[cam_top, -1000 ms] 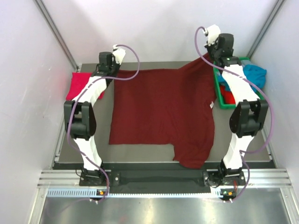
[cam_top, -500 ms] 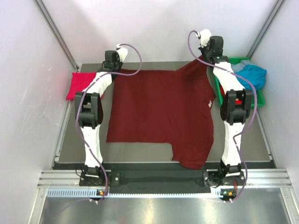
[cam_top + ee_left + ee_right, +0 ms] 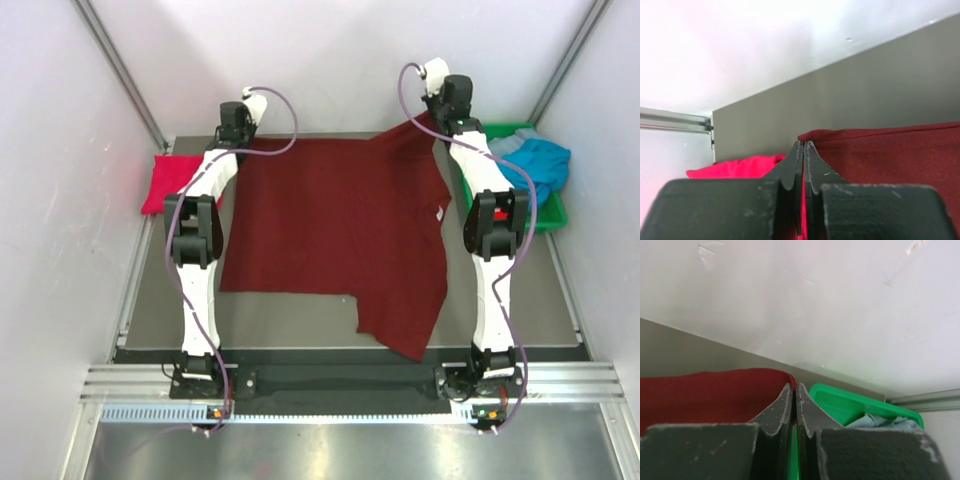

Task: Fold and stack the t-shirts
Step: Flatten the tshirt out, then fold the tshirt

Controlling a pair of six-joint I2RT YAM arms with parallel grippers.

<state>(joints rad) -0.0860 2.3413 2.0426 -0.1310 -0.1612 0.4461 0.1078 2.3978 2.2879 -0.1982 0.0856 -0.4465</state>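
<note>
- Both arms are stretched right out to the back of the table, each holding one far corner of the maroon shirt.
- Left gripper: jaws pressed together, with the shirt's corner nipped right at the tips. The cloth runs off to its right in a fairly straight, taut edge.
- Right gripper: also squeezed closed, pinching the other far corner. From above, the cloth there peaks up off the table toward the fingers, so that corner is lifted a bit.
- The rest of the maroon shirt lies spread on the table from the grippers back toward the arm bases. It's mostly flat, but one flap trails out at the near edge on the right arm's side, so it's not square.
- The crimson shirt lies folded flat just to the outer side of the left gripper.
- The teal shirt sits in the green bin, just beside the right gripper on its outer side.
- My read: this is the spread-and-straighten step on a later shirt, and no fold has been made in it.
- Next I'd guess it needs the far edge laid down flat with even tension on both sides.
- After that, let go and regrip for the first fold. That stray near flap needs sorting out too, or the fold will come out lopsided.
</note>
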